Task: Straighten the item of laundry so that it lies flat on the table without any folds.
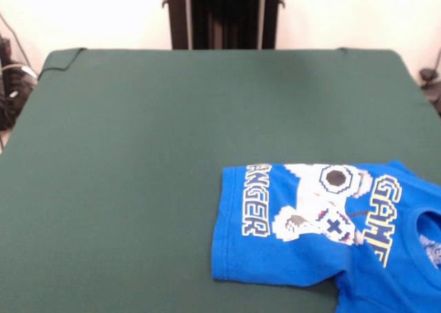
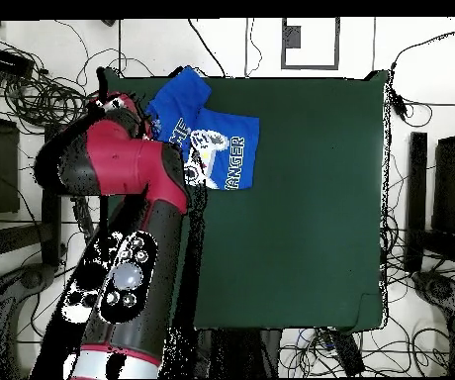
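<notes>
The item of laundry (image 1: 324, 230) is a bright blue T-shirt with a white game controller print. In the front view it lies print up at the near right of the table (image 1: 138, 154), hem to the left, and it runs off the picture's right and bottom edges. Seen from overhead, the shirt (image 2: 217, 139) sits near the table's (image 2: 311, 198) top left corner, rumpled, with one part angled up and left. The red and black arm (image 2: 123, 168) hangs over the shirt's left side and hides some of it. The gripper shows only in the overhead view.
Bare green cloth takes up the rest of the table, left of and behind the shirt in the front view. Cables and dark equipment (image 2: 34, 89) lie on the floor around the table. The cloth is turned over at the far left corner (image 1: 62, 61).
</notes>
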